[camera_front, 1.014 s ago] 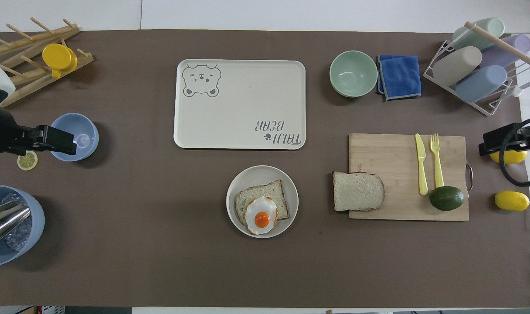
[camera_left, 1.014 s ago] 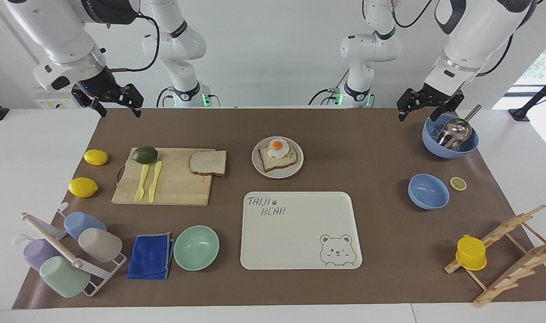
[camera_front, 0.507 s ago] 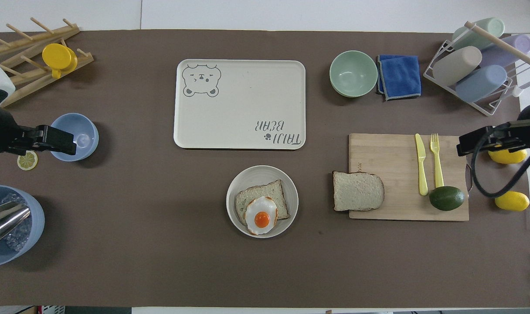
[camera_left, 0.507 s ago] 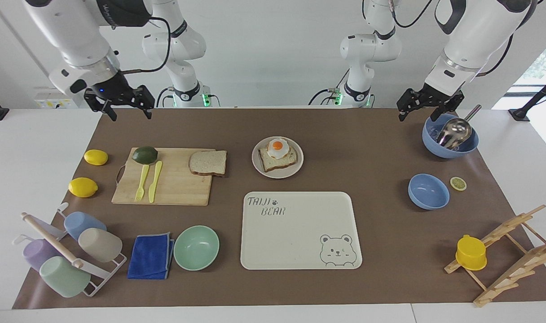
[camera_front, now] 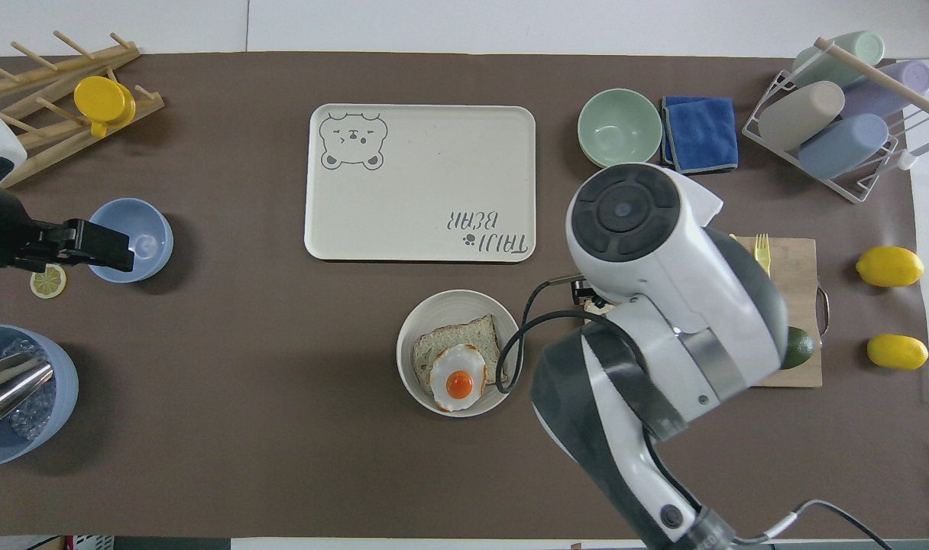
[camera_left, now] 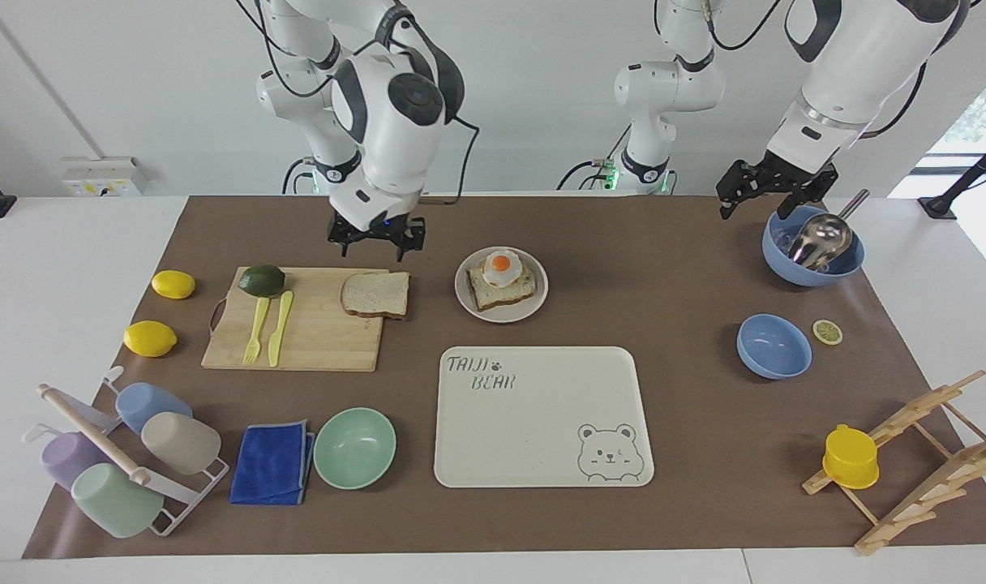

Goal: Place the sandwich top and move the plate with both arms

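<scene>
Facing view first: your right gripper (camera_left: 376, 240) hangs fingers-down over the board (camera_left: 298, 324), high above the bread top (camera_left: 375, 294), not touching it. Fingers look spread and it's got nothing in them. The arm folds steeply, elbow high, wrist pointing down. Your left gripper (camera_left: 773, 193) waits up by the scoop bowl (camera_left: 813, 251), fingers spread too, holding nothing. The bread top lies flat on the board's corner nearest the plate (camera_left: 501, 285), which carries the egg slice (camera_left: 503, 280) and sits nearer the robots than the tray (camera_left: 542, 418).

Overhead view: the right arm's big wrist and elbow cover the bread top and most of the board, so you can't see the slice or the fingers here at all. What you do get is the plate (camera_front: 426, 317) clear of the arm, apart from a cable looping over its rim. The left gripper (camera_front: 98, 246) pokes in beside the small blue bowl (camera_front: 140, 229).

Counts: two lemons, two blue bowls, one green bowl, five cups, one plate, one tray.
</scene>
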Controlling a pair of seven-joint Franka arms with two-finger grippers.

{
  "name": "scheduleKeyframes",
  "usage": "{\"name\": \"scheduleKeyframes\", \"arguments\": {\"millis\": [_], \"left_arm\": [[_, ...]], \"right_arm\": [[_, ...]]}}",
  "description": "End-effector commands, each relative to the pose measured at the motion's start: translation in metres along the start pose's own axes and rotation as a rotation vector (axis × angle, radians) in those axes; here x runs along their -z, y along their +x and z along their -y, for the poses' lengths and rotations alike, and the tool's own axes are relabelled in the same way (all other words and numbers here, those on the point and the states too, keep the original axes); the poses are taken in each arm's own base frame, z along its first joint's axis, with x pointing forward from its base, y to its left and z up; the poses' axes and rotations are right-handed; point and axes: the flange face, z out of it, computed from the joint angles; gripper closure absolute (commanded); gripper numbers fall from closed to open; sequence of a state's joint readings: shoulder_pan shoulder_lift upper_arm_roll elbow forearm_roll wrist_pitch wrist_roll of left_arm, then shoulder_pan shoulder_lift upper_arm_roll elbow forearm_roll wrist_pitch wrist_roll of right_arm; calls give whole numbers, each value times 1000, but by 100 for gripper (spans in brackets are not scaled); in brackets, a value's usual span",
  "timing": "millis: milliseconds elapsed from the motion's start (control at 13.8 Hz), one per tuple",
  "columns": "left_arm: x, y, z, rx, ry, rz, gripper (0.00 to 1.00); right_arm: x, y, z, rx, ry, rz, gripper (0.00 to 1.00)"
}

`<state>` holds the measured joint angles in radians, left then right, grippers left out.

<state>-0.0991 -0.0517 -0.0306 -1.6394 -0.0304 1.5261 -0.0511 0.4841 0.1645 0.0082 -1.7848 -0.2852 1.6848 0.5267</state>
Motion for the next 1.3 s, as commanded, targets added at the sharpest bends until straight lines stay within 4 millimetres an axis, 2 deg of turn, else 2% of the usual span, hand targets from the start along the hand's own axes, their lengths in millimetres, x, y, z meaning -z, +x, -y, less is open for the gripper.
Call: {"name": "scheduleKeyframes", "arguments": {"millis": [0,72,145,290,507,797,1232], "left_arm": [[2,-6,2,-4,14,1,0],[3,-6,2,-4,14,-1,0],[2,-6,2,-4,14,1,0],[3,-6,2,-4,14,-1,0],[2,-6,2,-4,14,1,0],[2,-6,2,-4,14,1,0],[3,-6,2,-4,14,-1,0]], "right_arm": [[-56,18,57,-75,-59,26,0],[-78,19,77,-101,-75,33,0],[-92,19,84,-115,-80,41,0],[-99,19,83,-108,-88,53,0],[-122,6,82,-86,-111,67,0],[-133,-5,77,-78,-131,86,0],[-143,-14,74,-28,-169,84,7]]}}
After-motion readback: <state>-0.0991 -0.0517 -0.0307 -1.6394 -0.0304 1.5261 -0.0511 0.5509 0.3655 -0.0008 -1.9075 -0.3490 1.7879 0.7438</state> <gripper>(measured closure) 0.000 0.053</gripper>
